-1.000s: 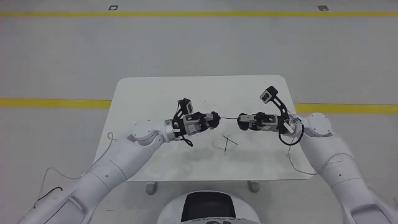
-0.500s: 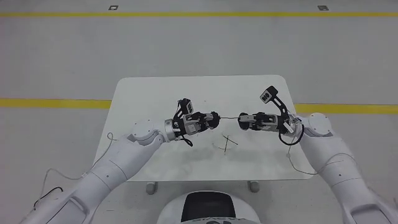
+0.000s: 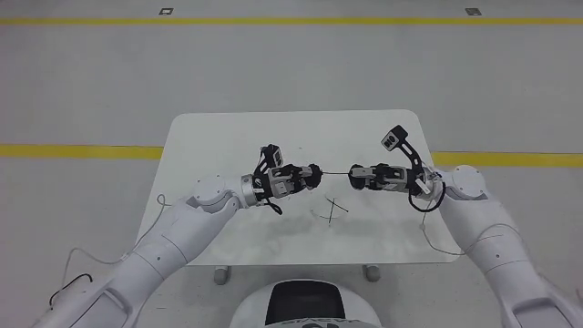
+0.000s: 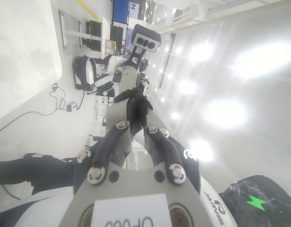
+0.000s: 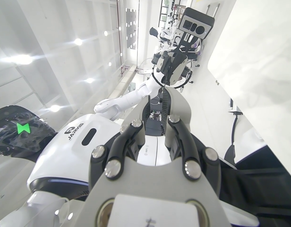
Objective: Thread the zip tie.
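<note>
Little has shifted since a second ago. The left gripper [image 3: 316, 174] at 9 o'clock and the right gripper [image 3: 352, 175] at 3 o'clock face each other above the white rounded table [image 3: 219, 137]. The left one is pinched tight on one end of the thin black plastic zip tie [image 3: 333, 174] stretched between them; the right one is still closing on the other end. At 6 o'clock from it, two crossed black strips [image 3: 334, 210] lie on the tabletop.

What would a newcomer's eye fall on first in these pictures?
A thin black plastic zip tie stretches in the air between the left gripper and the right gripper, the left shut on it and the right still closing, above the white rounded table. Spare black ties lie crossed on it nearer the robot.
</note>
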Robot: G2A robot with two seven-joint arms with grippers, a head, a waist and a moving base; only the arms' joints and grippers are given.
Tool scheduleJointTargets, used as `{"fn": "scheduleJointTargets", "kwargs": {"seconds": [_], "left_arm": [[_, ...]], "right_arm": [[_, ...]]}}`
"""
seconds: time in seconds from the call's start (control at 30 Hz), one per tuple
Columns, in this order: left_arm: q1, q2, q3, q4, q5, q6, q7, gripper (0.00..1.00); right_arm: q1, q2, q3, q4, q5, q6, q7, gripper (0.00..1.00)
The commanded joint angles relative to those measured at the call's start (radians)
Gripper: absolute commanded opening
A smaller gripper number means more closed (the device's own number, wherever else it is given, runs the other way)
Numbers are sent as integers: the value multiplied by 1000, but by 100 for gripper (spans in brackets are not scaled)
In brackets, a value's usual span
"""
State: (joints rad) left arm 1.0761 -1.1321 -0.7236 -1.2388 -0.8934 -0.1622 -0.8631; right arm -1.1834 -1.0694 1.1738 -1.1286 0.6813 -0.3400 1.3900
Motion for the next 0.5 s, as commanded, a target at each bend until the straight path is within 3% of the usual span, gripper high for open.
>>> {"fn": "scheduleJointTargets", "kwargs": {"seconds": [0.0,0.23,0.47], "left_arm": [[1,-1,-2,1,2,1,-1,0],[4,-5,-8,2,11,4,-4,0],[6,-9,-14,3,20,6,-7,0]], "right_arm": [[1,0,-1,2,-1,0,0,11],[9,-3,-8,19,-8,0,0,0],[19,-6,-15,35,-11,0,0,0]]}}
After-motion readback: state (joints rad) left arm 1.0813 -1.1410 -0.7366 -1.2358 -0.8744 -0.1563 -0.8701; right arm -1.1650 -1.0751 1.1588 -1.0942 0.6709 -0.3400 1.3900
